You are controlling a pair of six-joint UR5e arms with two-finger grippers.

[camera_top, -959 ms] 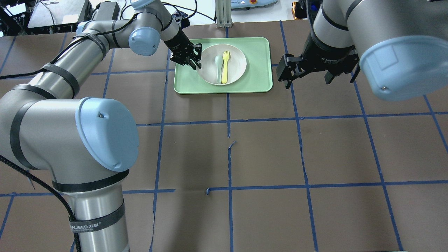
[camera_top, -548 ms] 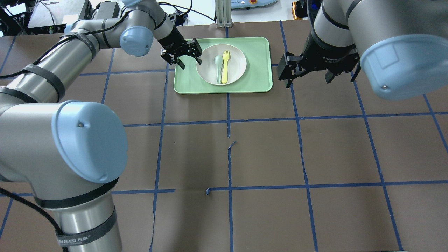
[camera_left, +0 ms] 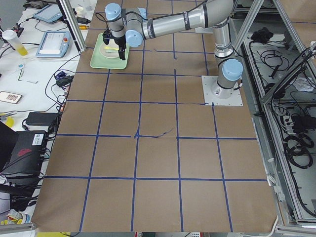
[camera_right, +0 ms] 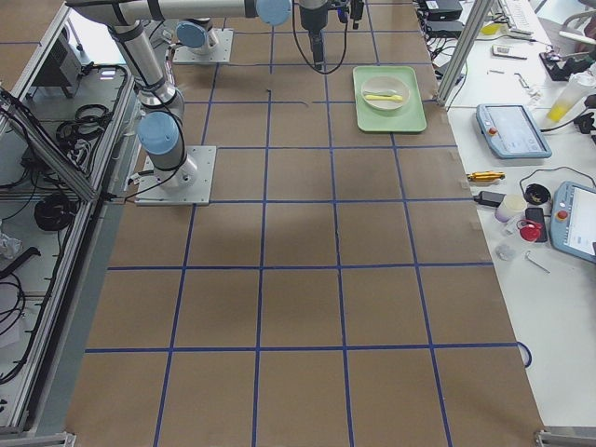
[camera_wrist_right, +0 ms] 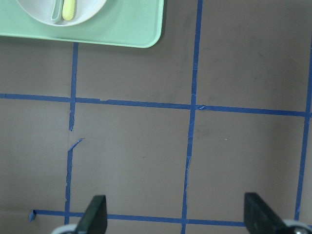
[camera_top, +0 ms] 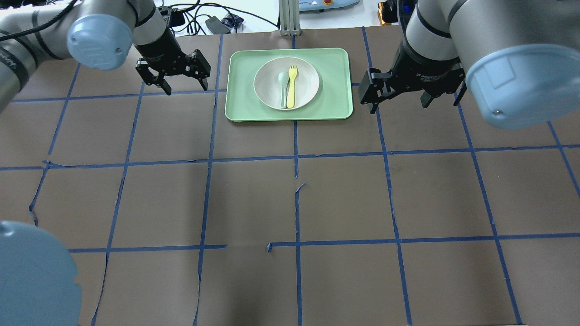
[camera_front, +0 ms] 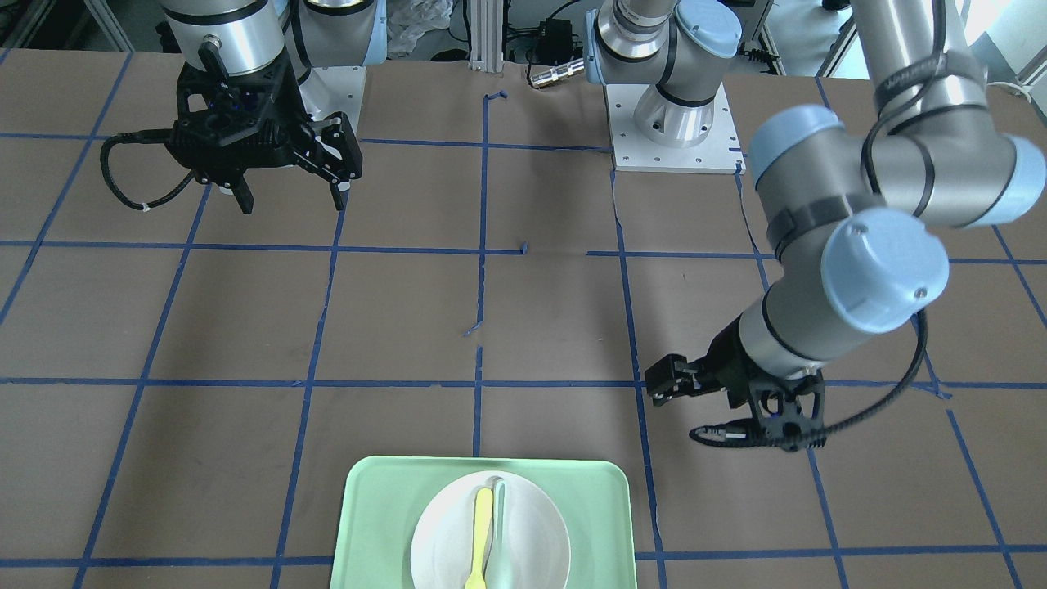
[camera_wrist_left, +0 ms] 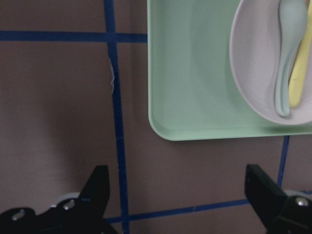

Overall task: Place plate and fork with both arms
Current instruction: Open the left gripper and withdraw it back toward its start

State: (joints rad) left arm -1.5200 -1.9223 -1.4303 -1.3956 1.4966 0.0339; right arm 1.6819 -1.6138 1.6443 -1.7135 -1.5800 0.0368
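From the overhead view I see the plate [camera_top: 309,83] sitting in the middle of the green tray [camera_top: 244,106], upper centre of the frame. The fork [camera_top: 291,87] lies on the plate, tines pointing toward the top of the frame. A spoon [camera_top: 282,85] lies just beside it on its left, and the two run parallel.

My left gripper [camera_top: 186,89] hangs over the bare table [camera_top: 290,203] in the upper left, near the tray's left edge but clear of it. Its jaws are spread wide and hold nothing. In the left wrist view the two fingertips sit in the bottom corners, with brown table and blue tape between them. The tray's corner and part of the plate fill the upper right of that view.

My right gripper [camera_top: 399,107] hangs at the upper right, just off the tray's right edge and not touching it. Its jaws are also wide apart and empty. The right wrist view shows only taped table between its fingers, with the tray's corner and a sliver of plate at the upper left.
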